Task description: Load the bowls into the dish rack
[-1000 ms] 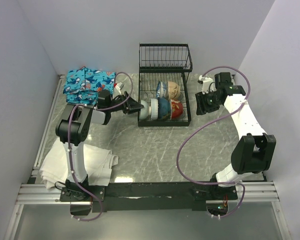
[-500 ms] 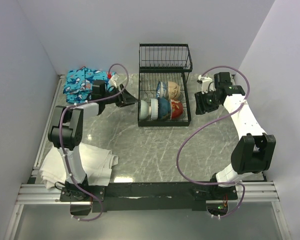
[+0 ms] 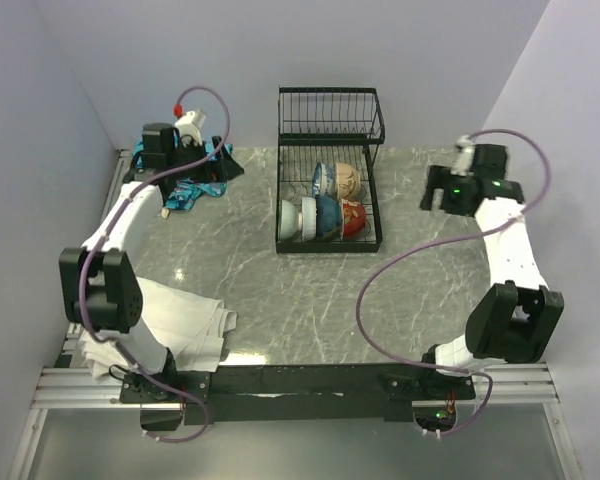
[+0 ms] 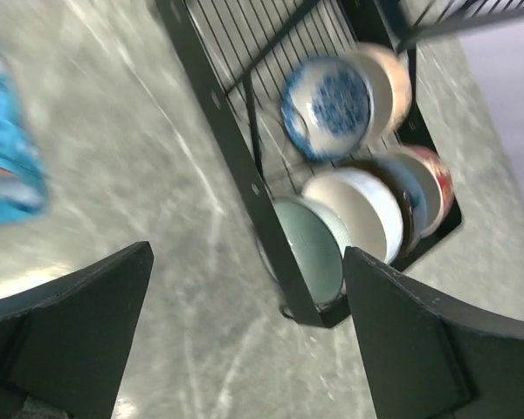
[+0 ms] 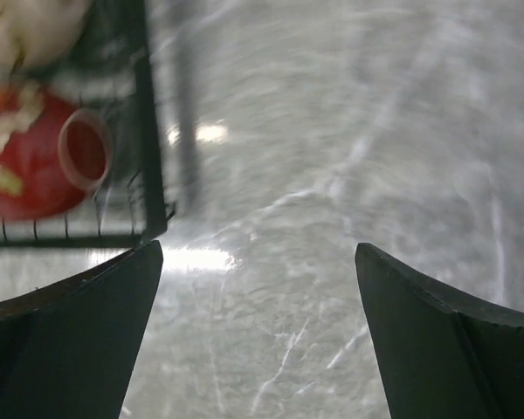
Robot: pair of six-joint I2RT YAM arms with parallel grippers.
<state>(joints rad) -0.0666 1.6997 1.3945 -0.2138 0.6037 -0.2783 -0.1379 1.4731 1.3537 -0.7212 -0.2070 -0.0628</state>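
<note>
- Cloth (image 3: 180, 322), white and rumpled, lies at the near left corner of the grey marbled counter (image 3: 310, 290), beside the left arm's base.
- Right hand (image 3: 430, 192) hovers over the right side of the counter, near the right wall of the dish rack (image 3: 279, 225) but apart from it. Its wrist view shows both fingers (image 5: 65, 340) spread wide, with only counter between them.
- Left hand (image 3: 225, 168) is at the far left, above a blue patterned cloth (image 3: 185, 195), and points toward the rack. Its fingers (image 4: 70, 340) also stand wide apart and grip nothing.
- The black wire dish rack sits mid-counter toward the back, between the two hands and touched by neither.
- Six bowls (image 3: 327, 213) stand on edge in the rack's slots, in two rows.
- The near row runs left to right: a pale green bowl (image 4: 310, 249) against the left wall, a white bowl (image 4: 354, 209), a blue-bottomed bowl (image 3: 327, 213), then a red-orange bowl (image 3: 352, 218).
- The right wrist view, though blurred, shows the red-orange bowl's underside and foot ring (image 5: 83, 148) through the wire.
- The far row holds a blue-and-white patterned bowl (image 4: 327, 105) with a cream bowl (image 4: 391, 83) just beside it on the right.
- The rack's upright wire back section (image 3: 330, 115) rises behind the bowls, close to the rear wall.
</note>
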